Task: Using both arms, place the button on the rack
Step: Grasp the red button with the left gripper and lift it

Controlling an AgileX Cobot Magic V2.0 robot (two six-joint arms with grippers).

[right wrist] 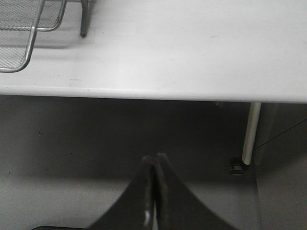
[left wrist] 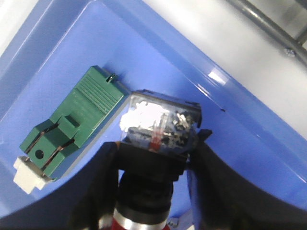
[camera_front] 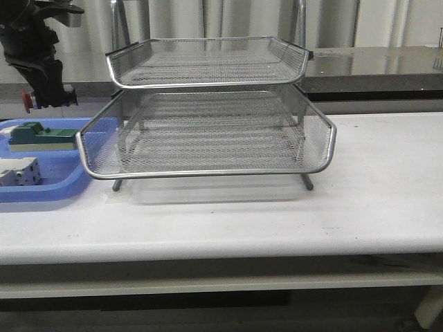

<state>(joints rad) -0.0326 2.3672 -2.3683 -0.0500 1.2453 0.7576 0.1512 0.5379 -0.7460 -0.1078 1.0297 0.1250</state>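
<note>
My left gripper (left wrist: 158, 143) is shut on the button (left wrist: 152, 179), its black fingers clamping the black body. The clear, bluish terminal end points away from the wrist, and the silver collar and red cap sit nearest the wrist. In the front view the left arm hangs at the far left, above the blue tray, with the button's red cap (camera_front: 27, 101) showing beside the gripper (camera_front: 47, 93). The silver wire-mesh rack (camera_front: 208, 173) stands mid-table, to the right of that arm. My right gripper (right wrist: 155, 159) is shut with nothing in it, raised in front of the table's edge; the rack's corner (right wrist: 29, 42) shows beyond.
A blue plastic tray (camera_front: 41, 190) lies left of the rack, under the left gripper, holding a green block (camera_front: 38, 135) and a white boxy switch (camera_front: 17, 171). The left wrist view shows the green block (left wrist: 76, 120) on the tray floor (left wrist: 230, 110). A table leg (right wrist: 250, 129) stands near the right gripper.
</note>
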